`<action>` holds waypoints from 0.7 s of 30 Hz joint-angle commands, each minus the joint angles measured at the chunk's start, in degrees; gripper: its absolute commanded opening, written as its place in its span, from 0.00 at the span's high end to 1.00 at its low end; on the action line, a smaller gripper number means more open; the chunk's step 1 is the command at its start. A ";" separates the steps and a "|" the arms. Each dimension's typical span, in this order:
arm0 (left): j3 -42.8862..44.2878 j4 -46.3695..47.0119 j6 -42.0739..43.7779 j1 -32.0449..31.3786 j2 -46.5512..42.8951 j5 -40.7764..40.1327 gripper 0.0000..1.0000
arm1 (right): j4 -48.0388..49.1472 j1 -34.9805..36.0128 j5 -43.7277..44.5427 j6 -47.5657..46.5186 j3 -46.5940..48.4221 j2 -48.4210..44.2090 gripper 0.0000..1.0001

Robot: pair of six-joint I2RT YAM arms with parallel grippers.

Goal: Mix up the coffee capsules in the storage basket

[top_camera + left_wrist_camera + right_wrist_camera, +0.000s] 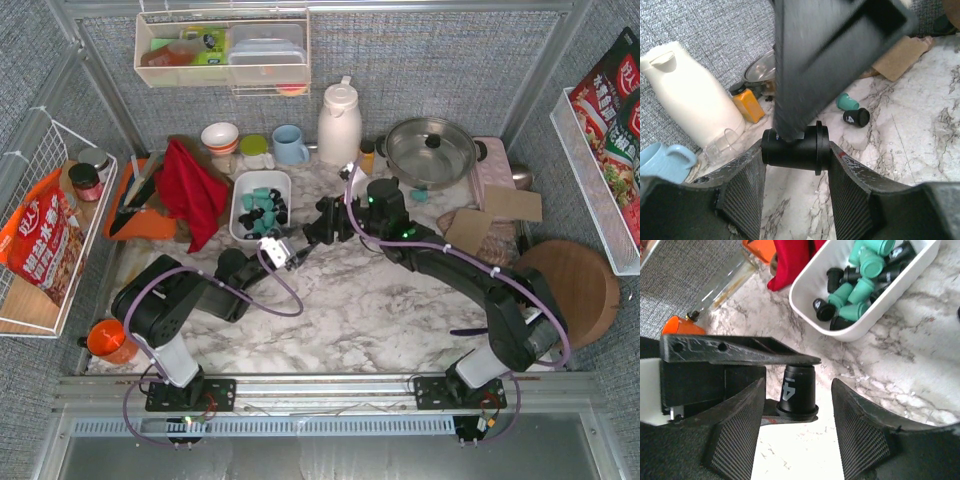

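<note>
One black cup-shaped coffee capsule (795, 150) with a white mark is clamped crosswise in the left two-finger claw (796, 167) — both ribbed pads are pressed against it, one at each end. The right two-finger claw (799, 410) is set around the same capsule from the opposite side, but a gap is seen at each of its pads, so it is read as released and gripping nothing.

The two claws are met nose to nose above the grey-veined marble tabletop (380, 300), just beside the near right corner of the small white rounded-corner storage basket (240, 200). The held capsule is thus outside the basket, lifted off the marble. The arrangement is judged to be a pass between claws, so that the capsule can be put back among the others at a different spot.

Containers:
- The white basket is loaded with a loose heap of teal-green and black pods (855, 292), lying on their sides; the colours are intermixed at the end seen from the right wrist
- Two strays are seen on the marble, one teal pod (846, 101) and one black pod (856, 117), just beside each other and well apart from the basket, near the lidded steel pot (430, 150)
- A tall white thermos jug (339, 125) and a pale blue mug (290, 145) are stood behind the basket — contents cannot be told
</note>
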 commanded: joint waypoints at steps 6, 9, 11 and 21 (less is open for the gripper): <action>-0.78 -3.10 -2.45 1.93 -1.47 -5.90 0.71 | -10.36 -1.24 9.98 -9.24 8.42 0.93 0.40; 1.20 -11.44 -4.38 3.95 -3.51 -8.91 0.78 | -18.08 -1.45 17.25 -13.13 15.78 5.80 0.40; 3.14 -18.67 -5.51 5.45 -4.93 -11.74 0.83 | -21.92 -2.00 21.46 -13.29 21.21 10.70 0.40; 15.43 -45.99 -9.77 11.55 -2.79 -22.16 0.83 | -33.87 -3.86 35.01 -4.25 49.98 38.82 0.39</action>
